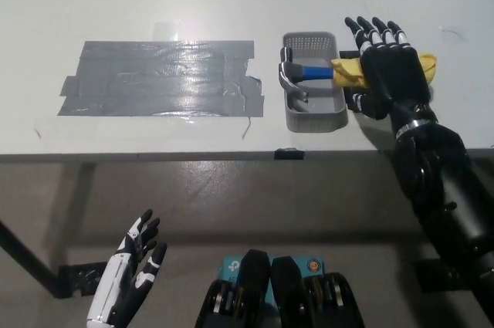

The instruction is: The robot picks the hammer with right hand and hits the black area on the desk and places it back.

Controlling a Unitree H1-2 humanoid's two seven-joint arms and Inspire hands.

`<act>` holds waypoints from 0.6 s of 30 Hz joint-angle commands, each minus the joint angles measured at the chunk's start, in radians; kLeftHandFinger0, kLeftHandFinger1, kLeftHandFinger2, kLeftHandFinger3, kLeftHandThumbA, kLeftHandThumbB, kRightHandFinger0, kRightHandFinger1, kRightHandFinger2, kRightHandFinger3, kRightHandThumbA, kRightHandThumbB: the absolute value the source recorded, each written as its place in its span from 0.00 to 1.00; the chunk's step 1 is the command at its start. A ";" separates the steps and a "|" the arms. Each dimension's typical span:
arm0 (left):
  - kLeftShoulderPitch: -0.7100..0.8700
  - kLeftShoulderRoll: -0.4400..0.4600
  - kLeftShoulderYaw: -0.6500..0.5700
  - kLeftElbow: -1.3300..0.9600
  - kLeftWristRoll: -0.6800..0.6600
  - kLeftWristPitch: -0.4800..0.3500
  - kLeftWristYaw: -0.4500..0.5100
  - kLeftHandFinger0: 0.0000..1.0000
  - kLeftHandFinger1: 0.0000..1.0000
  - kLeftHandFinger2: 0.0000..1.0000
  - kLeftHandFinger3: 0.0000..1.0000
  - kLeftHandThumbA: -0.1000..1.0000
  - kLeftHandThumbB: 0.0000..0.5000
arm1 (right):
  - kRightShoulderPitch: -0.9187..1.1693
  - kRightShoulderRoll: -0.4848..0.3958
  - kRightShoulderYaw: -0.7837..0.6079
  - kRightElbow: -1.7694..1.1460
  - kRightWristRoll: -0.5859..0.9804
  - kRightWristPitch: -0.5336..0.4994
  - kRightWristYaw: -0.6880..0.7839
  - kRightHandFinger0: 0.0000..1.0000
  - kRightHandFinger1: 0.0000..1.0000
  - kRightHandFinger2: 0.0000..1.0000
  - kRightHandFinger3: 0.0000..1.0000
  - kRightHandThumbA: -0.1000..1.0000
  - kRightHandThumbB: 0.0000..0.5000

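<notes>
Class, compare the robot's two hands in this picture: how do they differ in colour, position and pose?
The left hand is white; the right hand is black. The left hand rests low, below the desk edge; the right hand is raised over the hammer handle on the desk. Both are open, fingers spread, holding nothing.

Blue-necked hammer (pixel 302 75) with yellow-wrapped handle in a grey basket (pixel 312 117), beside shiny dark-grey tape patch (pixel 158 79) on white desk (pixel 116 4)

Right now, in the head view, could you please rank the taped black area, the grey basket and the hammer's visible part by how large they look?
1. Taped black area, clearly largest.
2. Grey basket.
3. Hammer, smallest; the open right hand hides most of its yellow-wrapped handle, so only the visible part is ranked.
</notes>
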 commanded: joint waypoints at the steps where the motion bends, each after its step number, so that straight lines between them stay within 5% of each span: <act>1: 0.004 0.013 -0.002 -0.030 0.005 -0.050 -0.009 1.00 1.00 1.00 1.00 0.84 0.14 | -0.075 -0.018 0.011 0.021 -0.047 0.047 -0.048 1.00 1.00 1.00 1.00 0.80 0.94; 18: 0.010 0.013 -0.004 -0.039 0.004 -0.044 -0.018 1.00 1.00 1.00 1.00 0.86 0.09 | -0.110 -0.029 0.030 0.081 -0.027 0.052 -0.040 1.00 1.00 1.00 1.00 0.81 0.91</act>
